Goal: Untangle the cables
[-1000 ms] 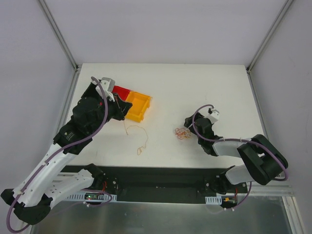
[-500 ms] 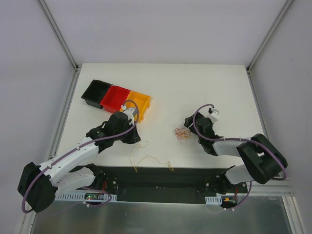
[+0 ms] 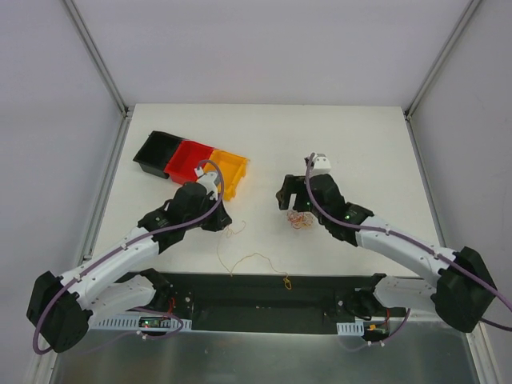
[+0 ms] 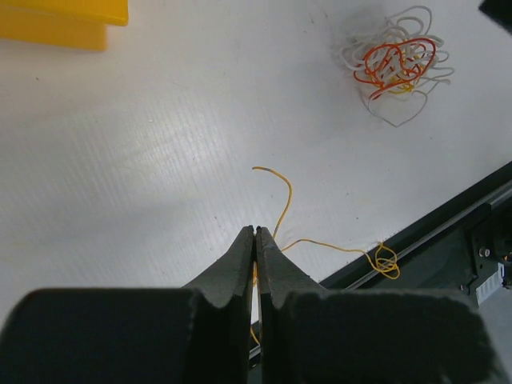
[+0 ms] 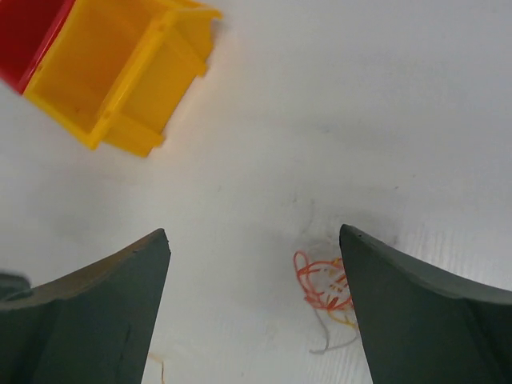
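**Three bins in a row, wires out on the worktop**

A black plastic bin (image 3: 156,152), a red plastic bin (image 3: 189,159) and a yellow plastic bin (image 3: 229,173) stand side by side, touching, at the far left of the white worktop (image 3: 360,144). What shows of their insides is plain coloured plastic. The cables lie outside them. A small tangle of thin orange and whitish wires (image 3: 300,218) sits near the middle of the worktop, well apart from the yellow bin. A single thin orange-yellow strand (image 3: 254,258) trails from the left end effector to a small curl at the worktop's near edge.

The left arm stretches low and diagonally from its base toward the centre. Its left end effector (image 4: 256,233) is just beside the near corner of the yellow bin, its fingers pressed together and pinching the strand.

The right arm reaches diagonally from its base to the centre. Its right end effector (image 5: 254,236) is above the tangle with its fingers spread wide. In the right wrist view the tangle lies nearer the right-hand finger (image 5: 416,296), and neither finger touches it.
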You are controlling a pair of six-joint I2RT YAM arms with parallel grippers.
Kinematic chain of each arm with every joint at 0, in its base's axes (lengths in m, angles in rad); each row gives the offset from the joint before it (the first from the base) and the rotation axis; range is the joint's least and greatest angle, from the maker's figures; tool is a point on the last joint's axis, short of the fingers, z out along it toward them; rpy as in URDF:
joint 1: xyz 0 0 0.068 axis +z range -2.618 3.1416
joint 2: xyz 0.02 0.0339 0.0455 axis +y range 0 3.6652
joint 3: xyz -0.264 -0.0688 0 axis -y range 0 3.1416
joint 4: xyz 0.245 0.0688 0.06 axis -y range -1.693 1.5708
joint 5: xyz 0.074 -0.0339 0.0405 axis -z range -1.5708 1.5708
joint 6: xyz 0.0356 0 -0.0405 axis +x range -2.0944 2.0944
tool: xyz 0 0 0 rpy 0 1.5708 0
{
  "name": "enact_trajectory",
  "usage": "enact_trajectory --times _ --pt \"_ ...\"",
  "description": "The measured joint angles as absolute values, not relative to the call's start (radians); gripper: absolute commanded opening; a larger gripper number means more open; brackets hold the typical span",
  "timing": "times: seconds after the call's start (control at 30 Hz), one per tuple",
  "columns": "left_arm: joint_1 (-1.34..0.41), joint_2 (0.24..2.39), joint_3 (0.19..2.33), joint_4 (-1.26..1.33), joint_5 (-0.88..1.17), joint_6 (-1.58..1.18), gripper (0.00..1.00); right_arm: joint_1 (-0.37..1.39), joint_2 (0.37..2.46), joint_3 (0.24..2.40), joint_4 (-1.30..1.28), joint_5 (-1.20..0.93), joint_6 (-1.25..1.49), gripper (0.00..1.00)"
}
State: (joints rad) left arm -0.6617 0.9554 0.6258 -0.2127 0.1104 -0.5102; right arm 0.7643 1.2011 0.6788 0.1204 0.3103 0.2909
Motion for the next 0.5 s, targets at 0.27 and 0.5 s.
enact_trajectory --times 0.27,0.5 --pt "-0.662 0.936 0.633 -0.206 0.115 -0.506 0.00 0.973 1.161 0.664 -0.143 0.047 0.139 0.83" --pt "-0.662 0.915 0.643 -0.207 0.131 -0.504 0.00 1.055 1.340 0.662 -0.212 -0.067 0.126 0.73"
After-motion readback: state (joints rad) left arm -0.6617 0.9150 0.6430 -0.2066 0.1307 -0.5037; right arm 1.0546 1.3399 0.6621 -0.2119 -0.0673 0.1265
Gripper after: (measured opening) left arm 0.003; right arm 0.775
